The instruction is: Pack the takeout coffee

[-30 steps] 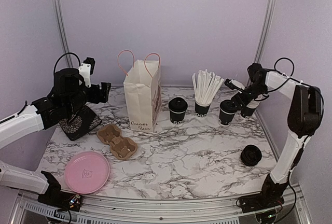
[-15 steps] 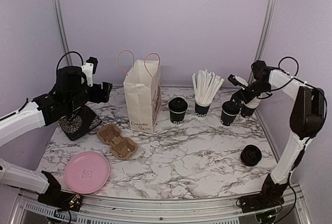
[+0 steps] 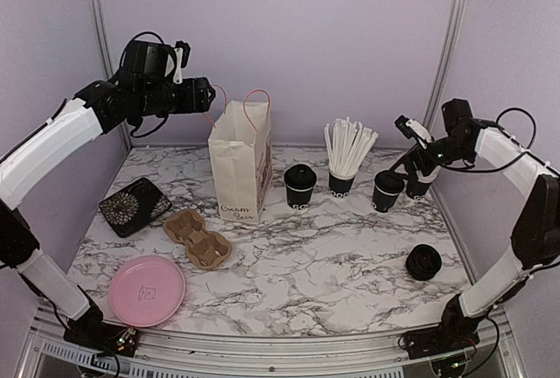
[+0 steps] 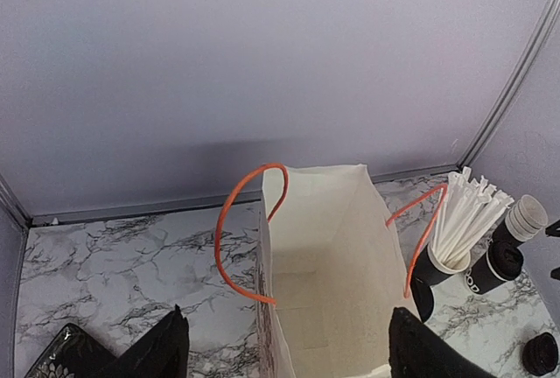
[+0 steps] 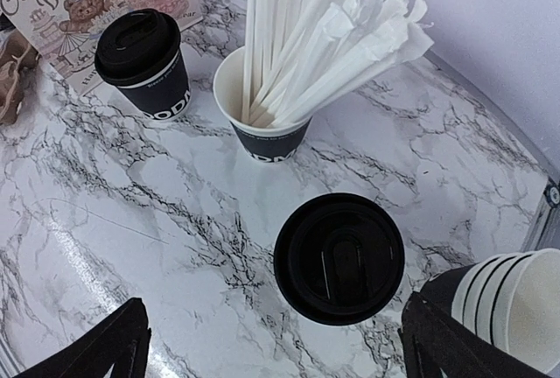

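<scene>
Over at the back right of the table (image 3: 332, 260), your right gripper (image 5: 280, 343) has just let go and drawn back upward; its fingers now stand spread wide, holding nothing, with the takeout coffee (image 3: 386, 190) upright and lidded on the marble below them. Your left gripper (image 3: 201, 96) has swung up from low over the patterned black box (image 3: 134, 206) to high beside the paper bag (image 3: 241, 164); its fingers are apart and empty, and its camera looks at a slant into the bag's open mouth; I judge the bag is being lined up while the coffee waits to be picked again. Room is tight around that cup: the stack of cups (image 3: 420, 187) sits just beside it on the right, the straw cup (image 3: 343, 177) near on its left, and the table's right edge lies close behind. The other lidded cup (image 3: 300, 185) stands between the straws and the bag. Bare marble lies in front; carry along it, and watch the bag's upright handles.
</scene>
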